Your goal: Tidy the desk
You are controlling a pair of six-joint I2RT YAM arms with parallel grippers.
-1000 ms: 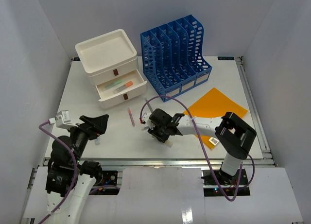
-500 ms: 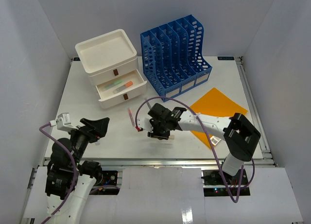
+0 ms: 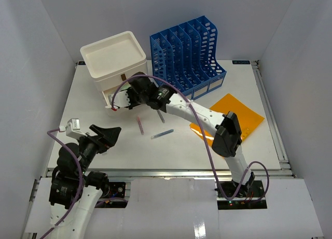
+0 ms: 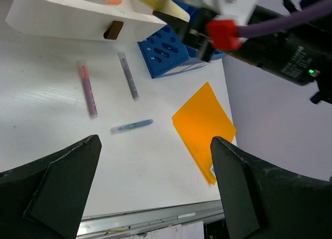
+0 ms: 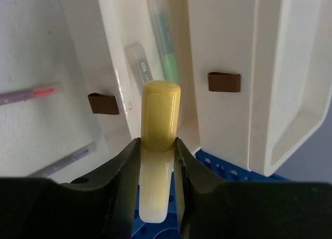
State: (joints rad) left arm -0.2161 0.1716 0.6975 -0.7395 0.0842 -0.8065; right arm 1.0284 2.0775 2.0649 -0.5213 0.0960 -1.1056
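On the white desk [image 3: 179, 152] lie three loose pens: a pink-purple one [image 3: 140, 125], a grey-purple one [image 3: 161, 116] and a blue one [image 3: 162, 134]. My right gripper [image 5: 156, 145] is shut on a yellow marker [image 5: 160, 114] and hovers over the open lower drawer of the white drawer box [image 3: 111, 57]. That drawer holds a green pen [image 5: 165, 47] and a clear one [image 5: 139, 68]. In the top view the right gripper [image 3: 124, 98] is at the drawer's front. My left gripper [image 3: 106, 134] hangs open and empty above the desk's near left; its wrist view shows the blue pen [image 4: 132, 126] ahead.
A blue file organizer [image 3: 187, 55] stands at the back, right of the drawer box. An orange folder [image 3: 228, 117] lies flat on the right side, partly under the right arm. A metal rail [image 3: 171, 171] runs along the near edge.
The right arm has swung from the desk's near middle up and left to the open drawer, carrying the yellow marker. The left arm has hardly moved.
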